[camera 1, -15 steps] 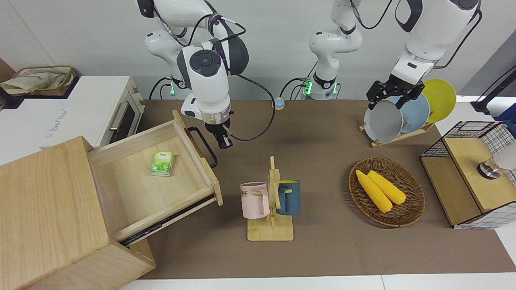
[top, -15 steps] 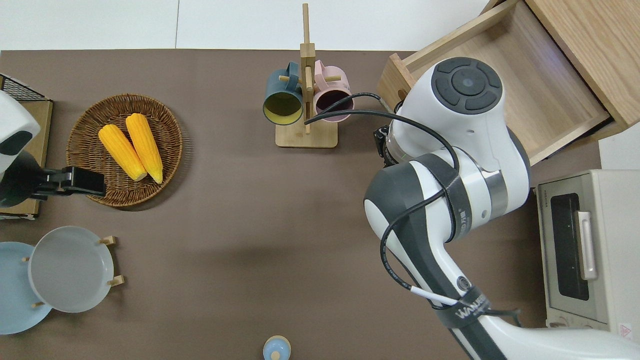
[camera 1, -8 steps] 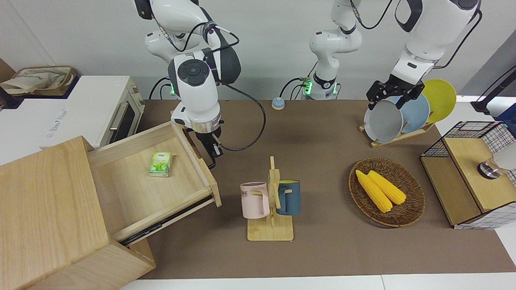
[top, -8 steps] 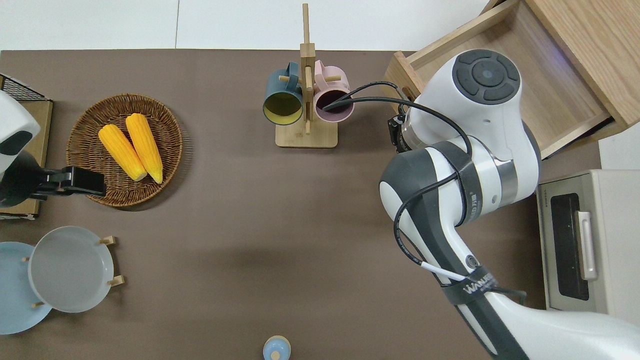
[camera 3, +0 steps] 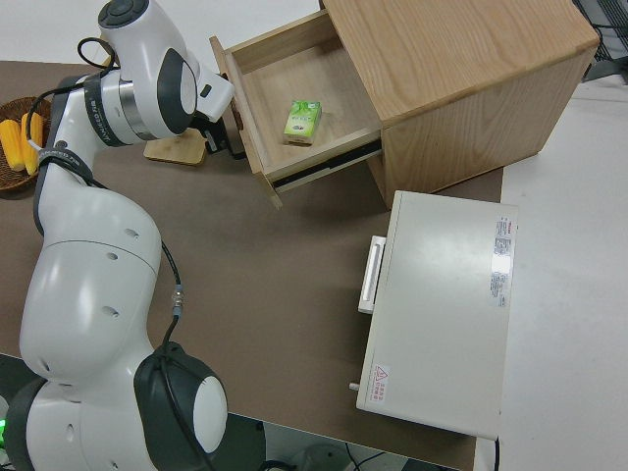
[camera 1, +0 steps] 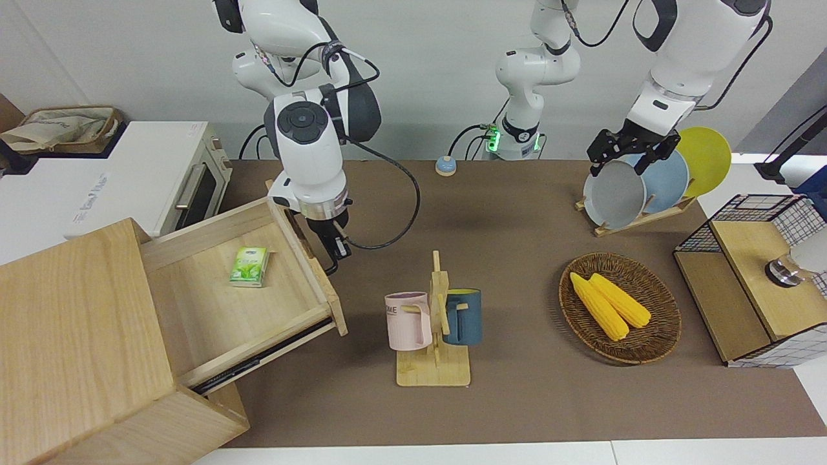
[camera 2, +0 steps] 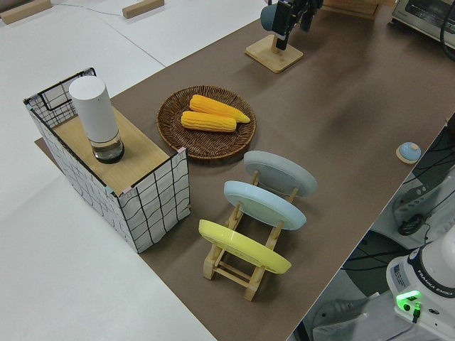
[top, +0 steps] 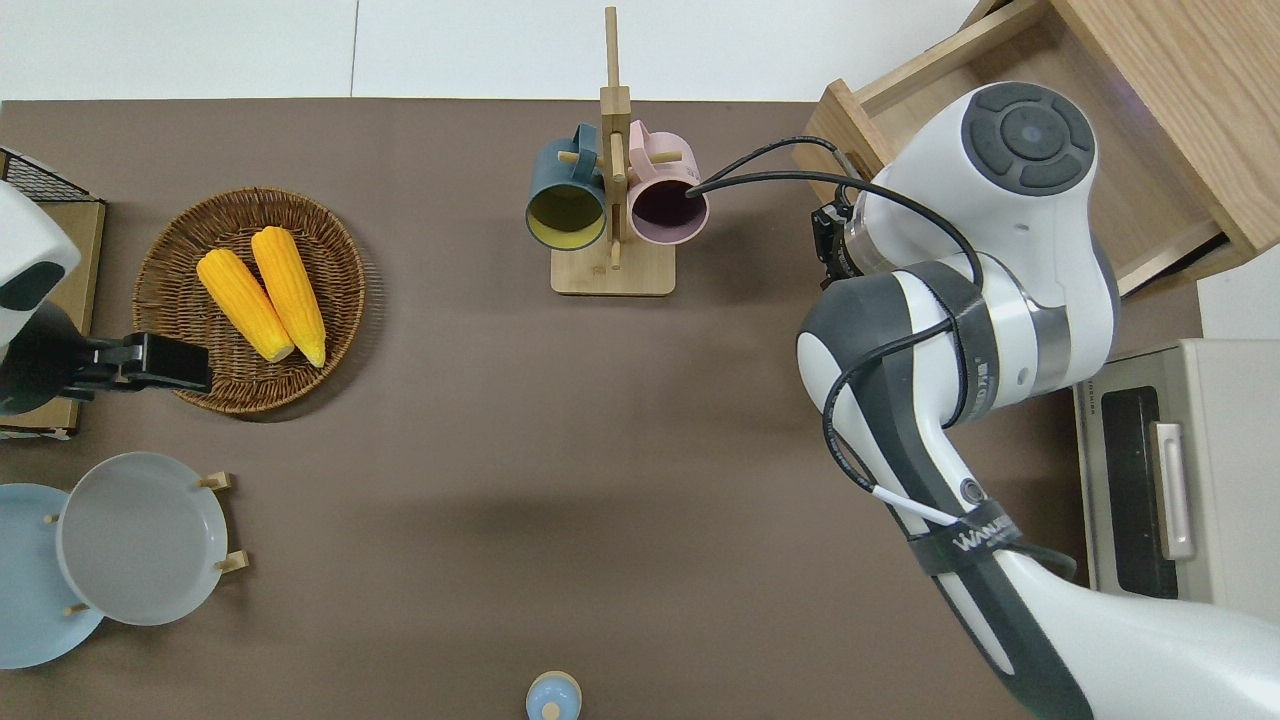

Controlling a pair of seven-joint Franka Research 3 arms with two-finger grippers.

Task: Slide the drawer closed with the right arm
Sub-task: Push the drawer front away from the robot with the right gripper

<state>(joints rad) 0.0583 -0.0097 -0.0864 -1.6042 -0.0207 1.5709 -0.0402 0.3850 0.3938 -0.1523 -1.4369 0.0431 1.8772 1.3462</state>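
At the drawer [camera 1: 245, 290] front, right end effector [camera 1: 331, 248] presses the handle; finger state unclear. Drawer still mostly out of cabinet [camera 1: 77, 342]; most travel remains. Left arm parked.

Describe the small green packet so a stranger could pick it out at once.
Find the big light-wood cabinet at the right arm's end of the table; its drawer stands open. The green packet lies flat on the drawer's floor, the only thing showing in it and the only green item among bare wood.
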